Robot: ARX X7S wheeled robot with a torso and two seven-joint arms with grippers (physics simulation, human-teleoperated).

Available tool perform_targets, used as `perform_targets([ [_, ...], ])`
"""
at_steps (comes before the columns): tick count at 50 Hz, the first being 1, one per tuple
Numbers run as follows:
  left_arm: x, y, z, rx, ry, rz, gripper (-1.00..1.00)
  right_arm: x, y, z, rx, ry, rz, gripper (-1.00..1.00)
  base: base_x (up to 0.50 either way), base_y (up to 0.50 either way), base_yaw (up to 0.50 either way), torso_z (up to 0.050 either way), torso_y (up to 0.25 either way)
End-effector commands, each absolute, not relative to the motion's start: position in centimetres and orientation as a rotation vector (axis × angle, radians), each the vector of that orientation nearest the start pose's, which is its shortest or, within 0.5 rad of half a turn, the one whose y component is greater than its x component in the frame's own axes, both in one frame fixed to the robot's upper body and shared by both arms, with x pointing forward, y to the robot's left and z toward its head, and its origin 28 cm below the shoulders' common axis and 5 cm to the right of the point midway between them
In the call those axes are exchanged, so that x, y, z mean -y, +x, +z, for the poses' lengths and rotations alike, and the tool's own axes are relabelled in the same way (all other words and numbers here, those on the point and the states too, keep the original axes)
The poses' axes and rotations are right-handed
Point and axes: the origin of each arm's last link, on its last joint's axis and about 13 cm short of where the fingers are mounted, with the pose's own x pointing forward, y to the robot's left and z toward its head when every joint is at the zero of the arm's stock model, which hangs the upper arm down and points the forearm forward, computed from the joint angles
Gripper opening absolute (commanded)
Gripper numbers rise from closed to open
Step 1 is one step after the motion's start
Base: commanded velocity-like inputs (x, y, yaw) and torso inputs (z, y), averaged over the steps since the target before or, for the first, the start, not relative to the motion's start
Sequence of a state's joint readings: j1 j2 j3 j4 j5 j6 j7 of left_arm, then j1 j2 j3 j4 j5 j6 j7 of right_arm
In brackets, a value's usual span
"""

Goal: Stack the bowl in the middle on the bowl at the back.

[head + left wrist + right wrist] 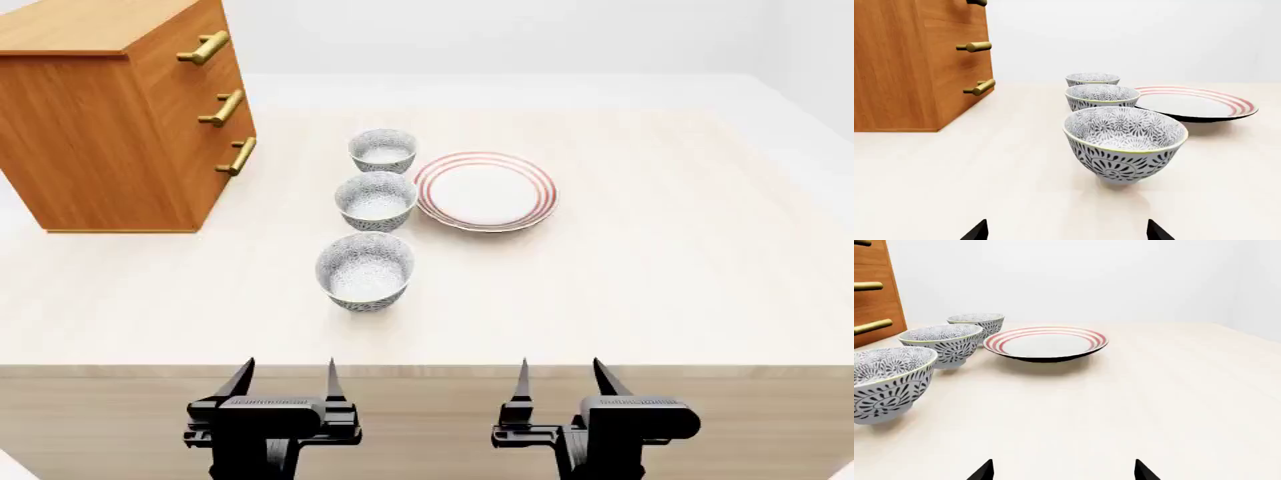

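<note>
Three speckled white bowls stand in a row on the table. The bowl in the middle (376,199) (1102,96) (942,343) sits between the bowl at the back (383,150) (1092,79) (977,322) and a look-alike front bowl (364,270) (1124,143) (886,382). My left gripper (284,378) (1066,231) hovers open at the table's front edge, short of the front bowl. My right gripper (561,377) (1063,471) is open too, level with it further right. Both hold nothing.
A flat red-ringed white plate (485,190) (1195,103) (1045,343) lies just right of the middle bowl. A wooden drawer cabinet (114,110) (914,65) with brass handles stands at the back left. The table's front edge (427,368) runs just ahead of both grippers.
</note>
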State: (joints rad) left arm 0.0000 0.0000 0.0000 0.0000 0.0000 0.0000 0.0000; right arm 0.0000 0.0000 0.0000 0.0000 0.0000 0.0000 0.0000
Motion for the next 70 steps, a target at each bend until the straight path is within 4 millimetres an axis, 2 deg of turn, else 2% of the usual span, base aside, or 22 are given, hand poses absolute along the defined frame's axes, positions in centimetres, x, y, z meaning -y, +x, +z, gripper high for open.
perform_targets([
  [1, -20.5, 21.0, 1.3, -0.001, -0.002, -0.002, 1.0, 9.6, 21.0, 1.4, -0.001, 0.004, -0.003, 1.0, 0.0, 0.0, 0.0, 0.0, 0.0],
  [9, -20.5, 20.9, 1.9, -0.006, -0.009, -0.012, 1.0, 9.6, 21.1, 1.8, -0.009, 0.009, -0.026, 1.0, 0.0, 0.0, 0.0, 0.0, 0.0],
  [18, -20.8, 21.4, 4.0, -0.016, 0.008, -0.03, 1.0, 9.8, 21.6, 3.7, 0.012, -0.007, -0.043, 1.0, 0.0, 0.0, 0.0, 0.0, 0.0],
  [32, -21.6, 22.7, 8.1, 0.042, 0.033, -0.07, 1.0, 10.3, 22.6, 7.9, 0.027, -0.076, -0.011, 1.0, 0.0, 0.0, 0.0, 0.0, 0.0],
  [41, -22.2, 23.7, 9.9, 0.029, 0.025, -0.064, 1.0, 10.7, 22.7, 8.7, -0.029, -0.06, -0.003, 1.0, 0.0, 0.0, 0.0, 0.0, 0.0],
  [45, -22.4, 24.3, 10.9, 0.031, 0.032, -0.071, 1.0, 10.9, 23.4, 9.5, -0.026, -0.061, -0.002, 1.0, 0.21, 0.0, 0.0, 0.0, 0.0],
  [57, -22.9, 24.7, 12.5, -0.012, 0.052, -0.099, 1.0, 11.0, 24.6, 11.5, -0.005, -0.103, 0.004, 1.0, 0.36, 0.0, 0.0, 0.0, 0.0],
  [70, -23.3, 25.0, 13.5, -0.006, 0.059, -0.1, 1.0, 11.1, 25.0, 12.6, 0.018, -0.117, 0.003, 1.0, 0.37, 0.0, 0.0, 0.0, 0.0],
])
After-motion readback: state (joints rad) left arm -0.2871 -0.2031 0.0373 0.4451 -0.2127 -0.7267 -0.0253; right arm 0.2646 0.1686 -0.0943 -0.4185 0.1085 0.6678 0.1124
